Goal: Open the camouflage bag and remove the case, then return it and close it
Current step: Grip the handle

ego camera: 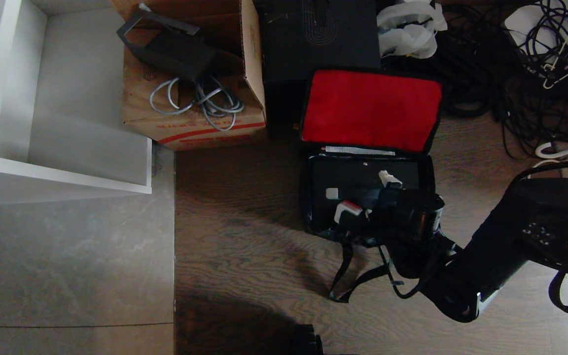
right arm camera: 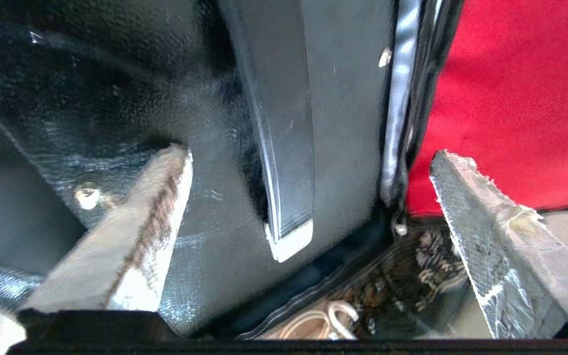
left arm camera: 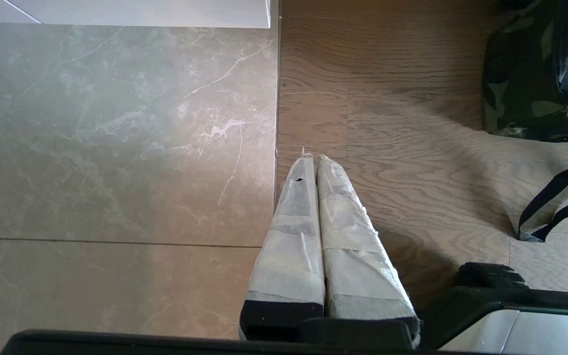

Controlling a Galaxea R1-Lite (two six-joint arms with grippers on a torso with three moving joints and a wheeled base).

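The camouflage bag [ego camera: 370, 108] stands open on the wooden floor, its red-lined lid flipped back. Inside it lies the black case [ego camera: 353, 172], top side up. My right gripper [ego camera: 369, 195] hovers over the case, open. In the right wrist view its taped fingers [right arm camera: 165, 197] stand wide apart on either side of the case's black handle [right arm camera: 279, 123], whose silver end bracket [right arm camera: 291, 241] shows; nothing is gripped. The red lining [right arm camera: 511, 98] lies behind one finger. My left gripper [left arm camera: 313, 159] is shut and parked above the floor, with the bag's camouflage side [left arm camera: 515, 84] off to one side.
A brown cardboard box [ego camera: 195, 74] with grey cables and a taller plain black box [ego camera: 318, 39] stand behind the bag. A white shelf unit [ego camera: 62, 98] fills the left. Tangled black cables [ego camera: 535, 74] lie at the back right. The bag's strap [ego camera: 358, 276] trails across the floor.
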